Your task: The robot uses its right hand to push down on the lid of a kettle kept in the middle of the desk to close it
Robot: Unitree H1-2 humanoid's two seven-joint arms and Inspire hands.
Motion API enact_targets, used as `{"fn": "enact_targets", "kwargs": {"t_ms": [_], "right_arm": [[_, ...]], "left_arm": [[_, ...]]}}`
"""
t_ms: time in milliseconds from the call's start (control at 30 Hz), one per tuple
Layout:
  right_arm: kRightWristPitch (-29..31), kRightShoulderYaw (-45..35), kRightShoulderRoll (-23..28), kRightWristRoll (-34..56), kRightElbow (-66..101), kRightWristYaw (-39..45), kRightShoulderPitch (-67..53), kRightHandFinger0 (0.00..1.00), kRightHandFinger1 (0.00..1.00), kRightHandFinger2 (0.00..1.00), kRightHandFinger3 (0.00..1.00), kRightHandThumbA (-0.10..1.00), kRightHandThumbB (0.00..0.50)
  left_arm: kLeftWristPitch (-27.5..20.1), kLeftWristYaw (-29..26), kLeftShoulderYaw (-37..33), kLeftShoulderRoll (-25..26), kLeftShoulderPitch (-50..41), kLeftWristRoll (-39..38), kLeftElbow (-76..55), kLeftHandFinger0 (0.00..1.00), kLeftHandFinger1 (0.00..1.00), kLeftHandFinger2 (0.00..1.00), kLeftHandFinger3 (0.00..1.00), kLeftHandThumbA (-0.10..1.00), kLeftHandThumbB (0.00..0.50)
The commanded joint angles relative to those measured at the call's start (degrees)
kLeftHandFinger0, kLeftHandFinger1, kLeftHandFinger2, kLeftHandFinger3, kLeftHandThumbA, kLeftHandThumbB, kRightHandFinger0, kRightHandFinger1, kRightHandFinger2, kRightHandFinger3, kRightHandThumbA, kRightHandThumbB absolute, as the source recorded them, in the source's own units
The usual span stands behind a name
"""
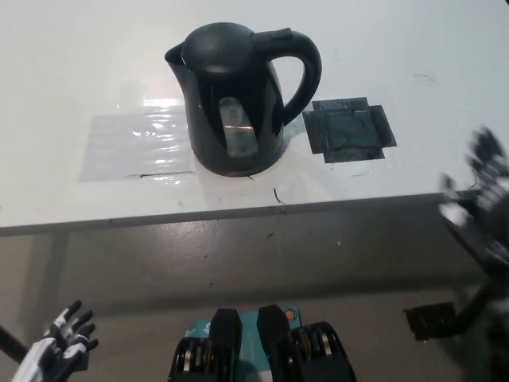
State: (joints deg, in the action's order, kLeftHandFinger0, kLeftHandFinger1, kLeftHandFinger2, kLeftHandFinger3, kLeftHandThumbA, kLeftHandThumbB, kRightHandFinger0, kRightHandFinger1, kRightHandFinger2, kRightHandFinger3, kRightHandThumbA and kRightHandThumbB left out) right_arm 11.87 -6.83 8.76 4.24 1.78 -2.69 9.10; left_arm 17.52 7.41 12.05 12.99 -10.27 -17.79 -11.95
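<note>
Left hand (pixel 60 344): white, fingers spread, resting low, holding nothing
Kettle (pixel 238 99): on desk (pixel 64 72), well up-left of right hand, lid looks down
Right hand (pixel 481 199): blurred, grip unclear
Risk: off-centre push could tip kettle

Landmark: dark tape patch (pixel 349 130), a squarish piece with ragged corner flaps, stuck flat on the white desk top (pixel 71 48).
Clear film sheet (pixel 137 146): a glossy, wrinkled rectangle lying flat on the desk, well to the left of the tape patch, at about the same depth.
Black pen marks (pixel 278 196): short strokes on the desk surface, below and left of the tape patch.
Desk front edge (pixel 238 213): pale strip running across, below the tape patch.
</note>
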Motion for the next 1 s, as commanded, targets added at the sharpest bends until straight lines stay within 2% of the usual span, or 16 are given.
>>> {"fn": "enact_targets", "kwargs": {"t_ms": [0, 33, 100, 167, 200, 267, 300, 367, 433, 500, 567, 700, 967], "right_arm": [[7.3, -3.0, 3.8, -1.3, -1.0, 0.0, 0.2, 1.0, 1.0, 1.0, 1.0, 0.26, 0.0], [8.6, -3.7, 3.9, -0.1, -5.0, -0.2, 0.9, 1.0, 1.0, 1.0, 1.0, 0.2, 0.0], [9.2, -5.4, 4.0, 1.4, -12.1, -1.1, 2.7, 1.0, 1.0, 1.0, 1.0, 0.17, 0.0], [7.6, -7.1, 4.0, 1.6, -19.4, -3.0, 5.7, 1.0, 1.0, 1.0, 1.0, 0.02, 0.0], [6.9, -7.9, 4.1, 2.2, -21.6, -3.2, 6.9, 1.0, 1.0, 1.0, 1.0, -0.09, 0.0], [5.4, -9.5, 3.7, 3.0, -24.0, -4.4, 8.9, 1.0, 1.0, 1.0, 1.0, -0.1, 0.019], [5.8, -9.9, 3.7, 2.5, -25.5, -5.1, 9.5, 1.0, 1.0, 1.0, 1.0, -0.1, 0.048], [4.6, -10.9, 3.9, 3.5, -26.8, -4.8, 10.4, 1.0, 1.0, 1.0, 1.0, -0.1, 0.058], [4.2, -11.2, 4.3, 3.5, -28.8, -4.5, 11.8, 1.0, 1.0, 1.0, 1.0, -0.1, 0.095], [2.6, -11.8, 4.2, 5.3, -31.7, -3.5, 12.9, 1.0, 1.0, 1.0, 1.0, -0.1, 0.111], [2.1, -11.9, 4.6, 6.8, -34.0, -1.5, 13.5, 1.0, 1.0, 1.0, 1.0, -0.1, 0.1], [2.1, -11.7, 5.1, 7.1, -36.7, -0.6, 14.2, 1.0, 1.0, 1.0, 1.0, -0.1, 0.129], [2.9, -11.1, 5.5, 7.4, -39.0, 0.5, 14.7, 1.0, 1.0, 1.0, 1.0, -0.05, 0.144]], "left_arm": [[-0.9, 0.7, 1.8, 2.1, 1.1, -1.1, -1.5, 1.0, 1.0, 1.0, 1.0, 0.4, 0.013], [-0.7, 0.7, 1.9, 2.0, 1.1, -1.2, -1.5, 1.0, 1.0, 1.0, 1.0, 0.4, 0.022], [-0.9, 0.7, 1.8, 1.8, 1.5, -1.1, -1.2, 1.0, 1.0, 1.0, 1.0, 0.39, 0.005], [-0.9, 0.5, 2.0, 1.8, 2.1, -0.9, -1.0, 1.0, 1.0, 1.0, 1.0, 0.38, 0.0], [-1.0, 0.5, 2.1, 1.7, 2.3, -1.0, -1.0, 1.0, 1.0, 1.0, 1.0, 0.37, 0.0], [-0.8, 0.5, 2.4, 1.8, 2.8, -1.4, -0.9, 1.0, 1.0, 1.0, 1.0, 0.35, 0.0], [-0.9, 0.4, 2.3, 1.9, 2.8, -0.9, -1.0, 1.0, 1.0, 1.0, 1.0, 0.36, 0.005], [-1.0, 0.4, 2.1, 2.0, 3.6, -0.6, -0.8, 1.0, 1.0, 1.0, 1.0, 0.39, 0.008], [-1.6, 0.2, 2.1, 1.8, 4.1, -0.3, -0.3, 0.99, 1.0, 1.0, 1.0, 0.41, 0.013], [-1.8, 0.0, 2.3, 1.8, 4.2, -0.1, -0.1, 0.99, 1.0, 1.0, 1.0, 0.43, 0.007], [-1.7, 0.1, 2.3, 1.9, 4.3, 0.1, -0.2, 0.99, 1.0, 1.0, 1.0, 0.45, 0.003], [-2.0, 0.4, 2.3, 1.9, 4.4, -0.1, 0.0, 1.0, 1.0, 1.0, 1.0, 0.46, 0.002], [-1.8, 0.3, 2.5, 2.0, 4.7, -0.3, 0.1, 0.99, 1.0, 1.0, 1.0, 0.44, 0.011]]}}
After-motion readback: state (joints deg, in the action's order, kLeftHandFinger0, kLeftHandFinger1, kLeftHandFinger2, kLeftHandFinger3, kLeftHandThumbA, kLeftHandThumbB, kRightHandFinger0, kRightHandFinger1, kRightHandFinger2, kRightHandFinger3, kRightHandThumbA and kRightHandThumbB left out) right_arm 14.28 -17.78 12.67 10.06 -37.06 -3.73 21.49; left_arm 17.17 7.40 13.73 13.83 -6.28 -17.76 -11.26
